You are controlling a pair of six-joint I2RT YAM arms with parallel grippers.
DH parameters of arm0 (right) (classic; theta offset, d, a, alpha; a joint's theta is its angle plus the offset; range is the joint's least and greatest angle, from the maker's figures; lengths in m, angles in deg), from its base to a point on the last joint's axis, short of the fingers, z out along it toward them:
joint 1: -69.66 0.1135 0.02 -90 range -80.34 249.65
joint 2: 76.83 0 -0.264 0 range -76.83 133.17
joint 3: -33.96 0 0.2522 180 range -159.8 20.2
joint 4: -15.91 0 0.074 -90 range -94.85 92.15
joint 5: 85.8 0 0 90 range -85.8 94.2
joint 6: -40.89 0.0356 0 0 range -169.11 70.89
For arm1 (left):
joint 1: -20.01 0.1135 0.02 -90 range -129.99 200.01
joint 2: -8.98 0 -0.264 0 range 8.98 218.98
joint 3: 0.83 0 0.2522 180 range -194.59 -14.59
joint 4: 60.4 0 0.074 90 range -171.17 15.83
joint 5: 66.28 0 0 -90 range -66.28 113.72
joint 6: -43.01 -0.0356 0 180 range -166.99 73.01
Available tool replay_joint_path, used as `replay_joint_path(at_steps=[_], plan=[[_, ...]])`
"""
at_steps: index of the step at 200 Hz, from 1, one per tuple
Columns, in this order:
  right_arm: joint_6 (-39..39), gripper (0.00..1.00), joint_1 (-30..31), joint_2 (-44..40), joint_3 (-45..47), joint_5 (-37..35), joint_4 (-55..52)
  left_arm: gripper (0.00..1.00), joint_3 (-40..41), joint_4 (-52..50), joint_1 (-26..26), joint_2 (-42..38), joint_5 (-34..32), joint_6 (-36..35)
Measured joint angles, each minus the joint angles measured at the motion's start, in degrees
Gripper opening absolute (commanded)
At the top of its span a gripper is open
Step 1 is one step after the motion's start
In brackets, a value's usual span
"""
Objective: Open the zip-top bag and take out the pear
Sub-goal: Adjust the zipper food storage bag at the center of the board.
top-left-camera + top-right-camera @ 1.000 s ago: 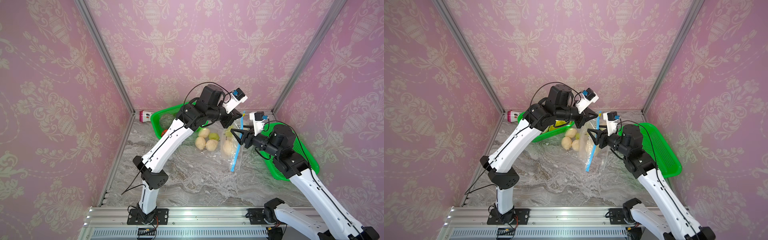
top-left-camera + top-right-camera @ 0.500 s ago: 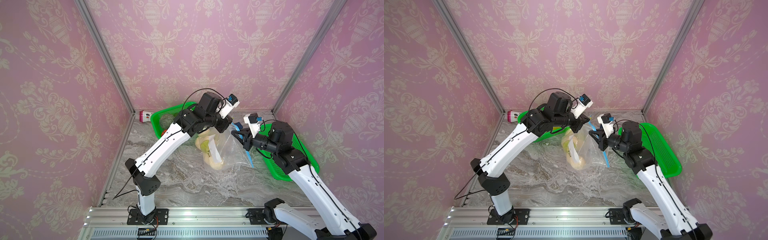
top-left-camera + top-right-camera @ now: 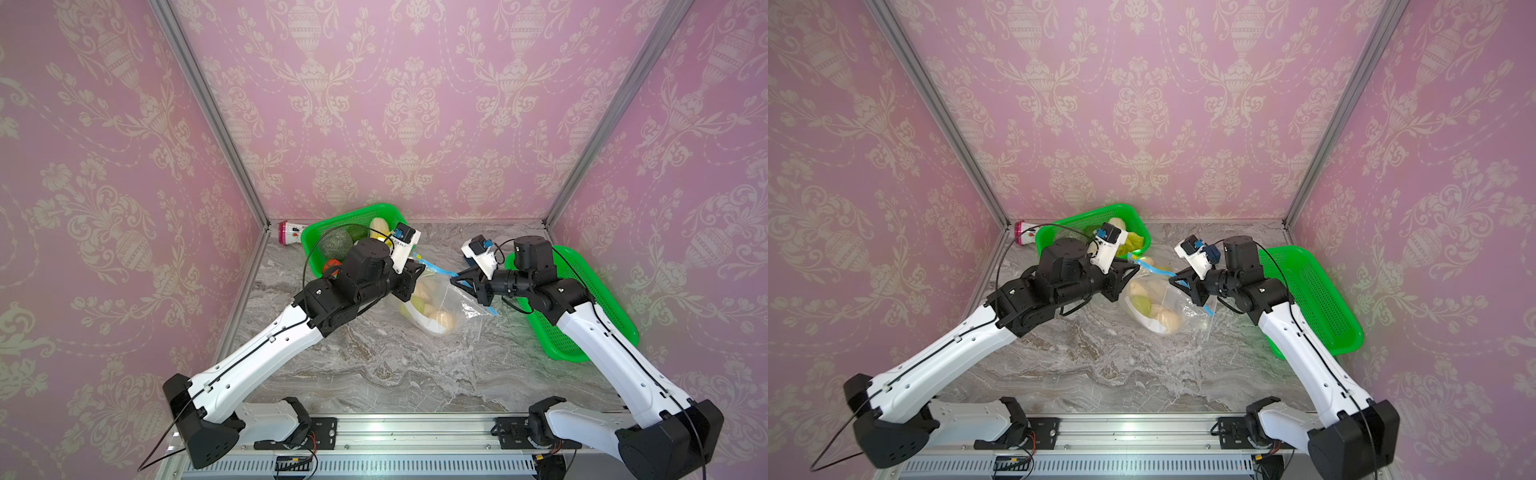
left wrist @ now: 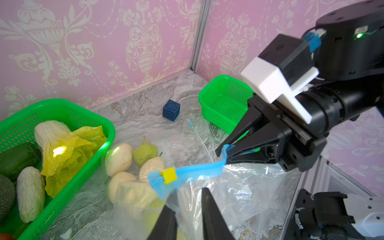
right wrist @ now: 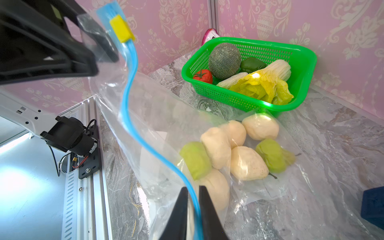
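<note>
The clear zip-top bag [image 3: 432, 305] [image 3: 1154, 309] sags onto the marble between both arms. Several pears lie inside it, cream ones [image 5: 247, 163] and green ones [image 5: 195, 160]. Its blue zip strip [image 5: 133, 116] carries a yellow slider [image 4: 169, 175] [image 5: 121, 28] near the left arm's end. My right gripper [image 5: 193, 188] [image 3: 455, 280] is shut on the blue strip. My left gripper [image 4: 187, 197] [image 3: 419, 270] stands open at the slider end, its fingers apart with loose bag film between them.
A green basket [image 3: 361, 210] of vegetables stands at the back left, with a pink bottle [image 3: 291, 232] behind it. An empty green basket [image 3: 602, 307] sits under the right arm. A dark blue cube [image 4: 171, 110] lies near the back wall.
The right gripper has closed on the zip strip. The left gripper's jaws have just parted. Both arms have drawn apart and lower, and the bag with the pears now slumps on the table.
</note>
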Motion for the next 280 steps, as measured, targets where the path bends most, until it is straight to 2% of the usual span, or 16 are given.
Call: replay_joint_path(at_steps=[8, 38, 54, 60, 72, 95, 112, 126, 185, 202, 234, 280], plan=[[-0.5, 0.14, 0.0, 1.0, -0.2, 0.0, -0.2, 0.43, 0.4, 0.6, 0.0, -1.0, 0.0, -0.4], [-0.9, 0.14, 0.0, 2.9, -0.2, 0.5, -0.6, 0.48, 1.6, 1.4, 0.2, -2.2, 0.2, -2.5], [-0.9, 0.14, 0.0, 3.1, -0.2, 0.7, -0.6, 0.69, 2.4, 0.6, 0.9, -2.1, 0.9, -4.3], [-0.9, 0.14, 0.2, 3.1, -0.2, 0.9, -0.6, 0.72, 2.4, 0.1, 1.4, -2.1, 1.1, -4.7], [-0.9, 0.14, 0.3, 3.1, -0.2, 1.0, -0.6, 0.78, 2.5, -0.4, 3.3, -2.1, 2.1, -6.0], [-0.9, 0.14, 0.6, 3.1, -0.2, 1.0, -0.6, 0.81, 2.5, -1.0, 10.3, -2.3, 7.5, -7.4], [-0.9, 0.14, 0.7, 3.1, -0.2, 1.0, -0.6, 0.81, 2.5, -1.0, 16.5, -2.6, 13.7, -7.8], [-0.9, 0.14, 0.9, 3.1, -0.2, 0.9, -0.5, 0.81, 2.5, -1.0, 19.5, -2.7, 18.9, -8.2], [-0.9, 0.14, 0.9, 3.0, -0.2, 0.3, -0.1, 0.80, -1.8, -4.4, 20.3, 1.1, 38.8, -9.9], [-0.9, 0.14, 0.9, 2.9, -0.2, 0.0, -0.1, 0.75, -4.1, -6.6, 20.3, 2.9, 40.8, -9.8], [-0.9, 0.14, 0.9, 2.6, -0.2, -0.5, 0.3, 0.56, -10.1, -12.1, 20.3, 8.0, 43.1, -9.3], [-0.9, 0.14, 0.9, 2.0, -0.2, -0.6, 0.6, 0.50, -13.0, -18.5, 20.3, 13.2, 45.8, -8.5]])
